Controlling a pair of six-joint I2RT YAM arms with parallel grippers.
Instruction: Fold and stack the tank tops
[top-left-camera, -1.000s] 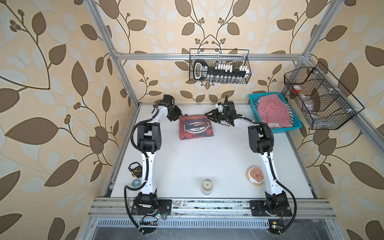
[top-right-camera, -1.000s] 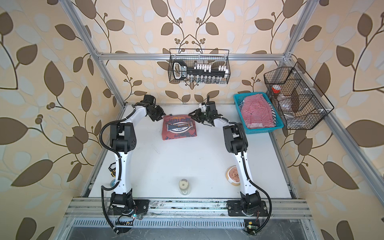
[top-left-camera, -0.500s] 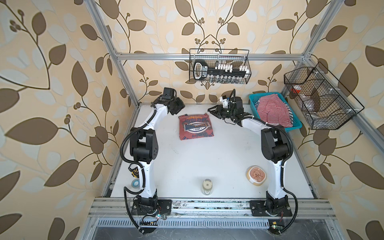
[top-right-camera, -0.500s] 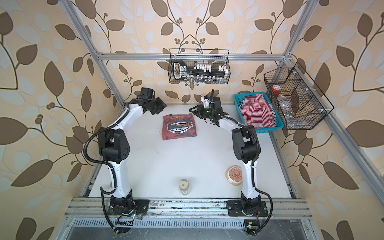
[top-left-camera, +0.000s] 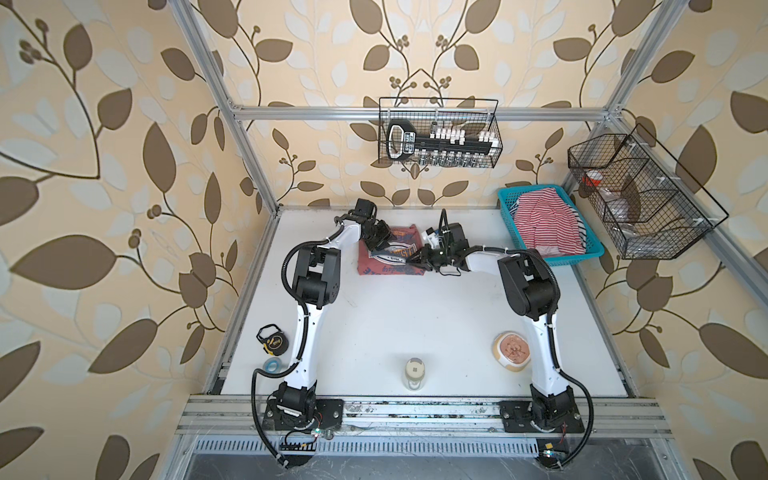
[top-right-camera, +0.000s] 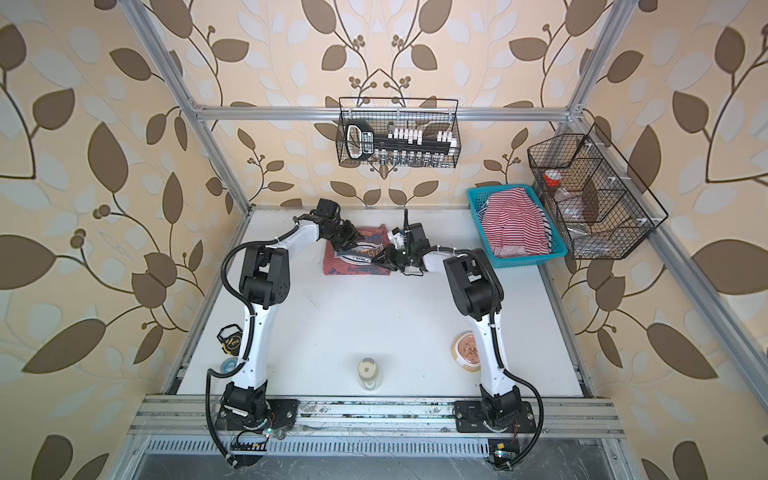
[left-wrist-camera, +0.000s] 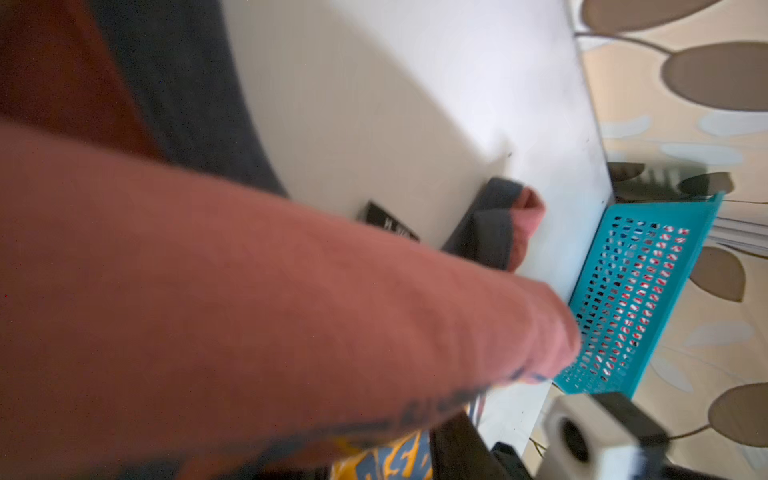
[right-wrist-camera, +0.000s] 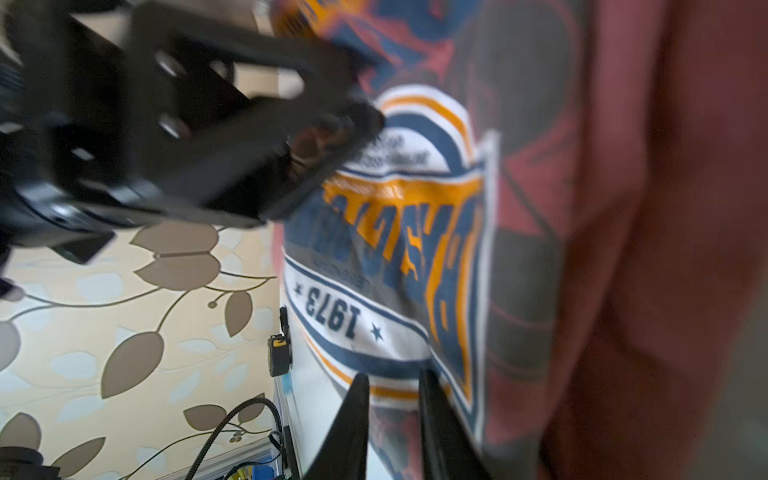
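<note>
Flanking the red tank top (top-left-camera: 388, 261), right pincer (top-left-camera: 419, 262) gapes narrowly, left pincer (top-left-camera: 380, 246) unreadable.

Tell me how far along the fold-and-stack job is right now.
Done: the brick-red tank top looks folded into a compact rectangle on the table. In hand: the left gripper and right gripper are both at it; grip unclear. Remaining: the striped tank top sits unfolded in the teal basket, so nothing is stacked.
</note>
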